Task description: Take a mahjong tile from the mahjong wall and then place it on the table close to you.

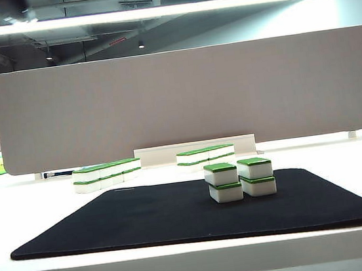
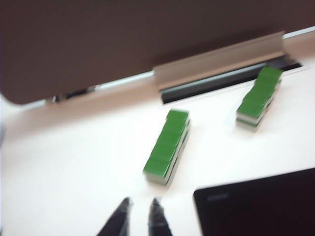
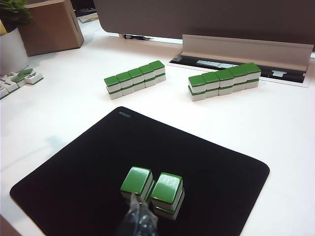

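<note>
Left pincer (image 2: 139, 216), nearly together and empty, is high above the table. I am moving it, still nearly shut. Right pincer (image 3: 139, 216), seemingly closed, is hanging high up, well away from two tile stacks (image 3: 153, 190) on the black mat (image 3: 74, 167).

left gripper (image 2: 140, 215): nearly closed, empty, above white desk (image 2: 74, 162) | tile rows (image 2: 167, 146) (image 2: 258, 97): ahead | mat (image 2: 261, 206): corner beside
</note>
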Robot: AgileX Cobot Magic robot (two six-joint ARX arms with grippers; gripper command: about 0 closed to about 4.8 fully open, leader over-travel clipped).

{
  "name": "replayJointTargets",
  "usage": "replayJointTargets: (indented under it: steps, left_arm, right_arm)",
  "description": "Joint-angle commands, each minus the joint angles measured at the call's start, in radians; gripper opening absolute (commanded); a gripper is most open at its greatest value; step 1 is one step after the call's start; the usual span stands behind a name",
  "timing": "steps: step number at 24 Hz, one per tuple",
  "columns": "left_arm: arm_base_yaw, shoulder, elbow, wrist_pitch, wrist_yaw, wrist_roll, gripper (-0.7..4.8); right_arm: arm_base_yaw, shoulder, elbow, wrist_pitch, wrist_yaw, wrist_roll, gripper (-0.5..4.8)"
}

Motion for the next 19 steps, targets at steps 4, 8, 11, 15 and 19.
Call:
replayJointTargets:
  steps: [4, 8, 11, 15, 19]
  left_arm:
    - [0.096, -0.180, -0.214, 0.044, 0.003, -0.067, 0.49]
    - [0.161, -0.319, -0.377, 0.093, 0.004, -0.105, 0.49]
    - [0.222, -0.463, -0.541, 0.152, 0.003, -0.175, 0.49]
    - [0.293, -0.638, -0.708, 0.175, 0.027, -0.208, 0.49]
    - [0.399, -0.801, -0.851, 0.177, 0.166, -0.242, 0.49]
  right_arm:
    - [0.000, -0.002, 0.006, 0.016, -0.001, -0.003, -0.01]
    - [0.001, -0.002, 0.006, 0.016, -0.001, -0.003, -0.01]
    - [0.000, -0.002, 0.006, 0.016, -0.001, -0.003, -0.01]
    - [0.003, -0.002, 0.006, 0.016, -0.001, -0.003, -0.01]
    - [0.003, -0.002, 0.006, 0.015, -0.002, -0.003, -0.01]
